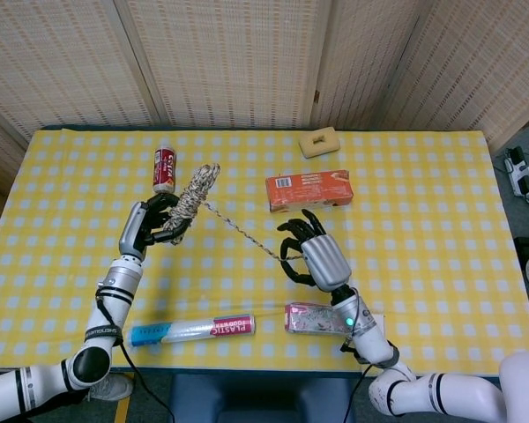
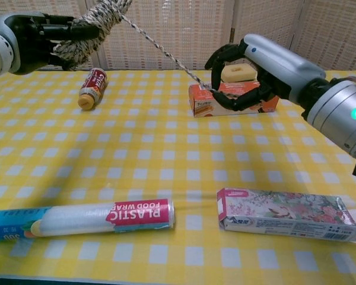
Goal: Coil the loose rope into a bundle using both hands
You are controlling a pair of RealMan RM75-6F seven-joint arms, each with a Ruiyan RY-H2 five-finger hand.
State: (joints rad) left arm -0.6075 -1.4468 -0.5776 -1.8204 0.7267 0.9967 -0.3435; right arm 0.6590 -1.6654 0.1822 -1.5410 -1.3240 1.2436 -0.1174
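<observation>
A coiled bundle of speckled rope (image 1: 192,196) (image 2: 86,27) is gripped in my left hand (image 1: 150,227) (image 2: 29,35), raised above the left side of the table. One taut strand (image 1: 242,233) (image 2: 160,47) runs diagonally from the bundle down to my right hand (image 1: 316,256) (image 2: 255,68). That hand's fingers are curled around the strand's end, in front of the orange box. The two hands are well apart, with the strand stretched between them.
The yellow checked table (image 1: 423,220) carries an orange box (image 1: 309,189) (image 2: 234,98), a small bottle (image 1: 164,169) (image 2: 92,88), a beige block (image 1: 319,141) (image 2: 237,72), a plastic wrap roll (image 1: 194,330) (image 2: 101,217) and a floral box (image 1: 322,319) (image 2: 285,214) near the front edge.
</observation>
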